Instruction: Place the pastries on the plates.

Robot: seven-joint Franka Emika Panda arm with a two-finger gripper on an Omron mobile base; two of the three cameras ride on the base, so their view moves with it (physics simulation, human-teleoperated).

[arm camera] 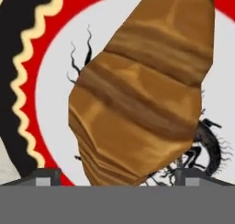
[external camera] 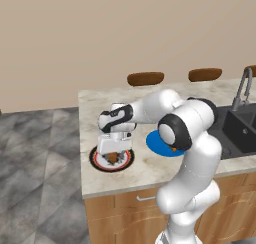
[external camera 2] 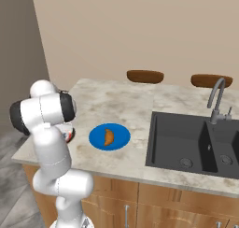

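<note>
A marble bench [external camera: 150, 173] fills mid-frame, beige wall behind, grey floor lower left. The claw [external camera: 114, 157] stands spread wide around a pastry [arm camera: 137, 90] on the white plate [external camera: 97, 160], gripping nothing.

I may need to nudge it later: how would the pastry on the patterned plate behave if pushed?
The pastry looks oblong with tapered ends, so it would probably pivot or slide rather than roll. Its layered crust suggests it is light and could flake under a hard squeeze. It lies on the patterned plate, whose smooth flat face likely offers little grip.
</note>
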